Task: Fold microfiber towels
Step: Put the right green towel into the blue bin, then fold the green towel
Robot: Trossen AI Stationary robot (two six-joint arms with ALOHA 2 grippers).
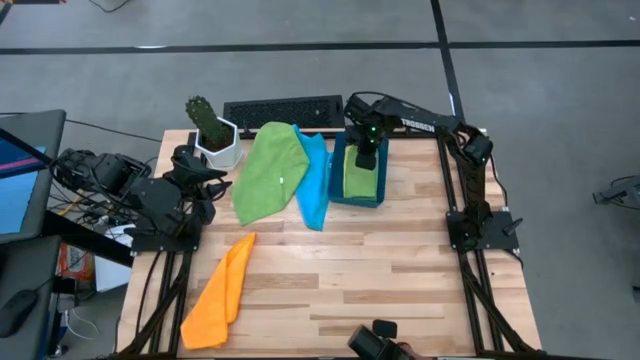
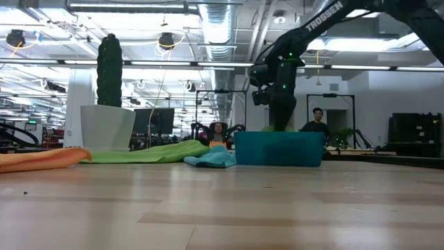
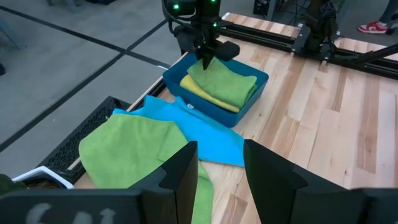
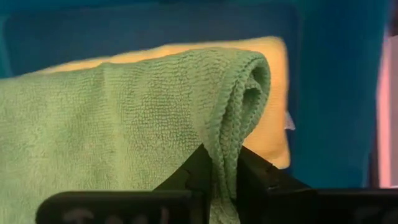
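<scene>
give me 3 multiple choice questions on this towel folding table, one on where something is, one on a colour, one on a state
1. Where does the orange towel lie?
A. in the bin
B. on the table's near left part, apart from the other cloths
C. under the keyboard

2. What colour is the folded towel lying under the folded green towel in the blue bin?
A. yellow
B. red
C. white

3. How does the right claw stand?
A. wide open above the bare table
C. out of sight
B. fingers on either side of the green towel's folded edge, over the bin

Answers:
1 B, the high view shows it alone near the left front corner.
2 A, the yellow towel peeks out beneath the green one.
3 B, the right wrist view shows the fold between the fingers.
</scene>
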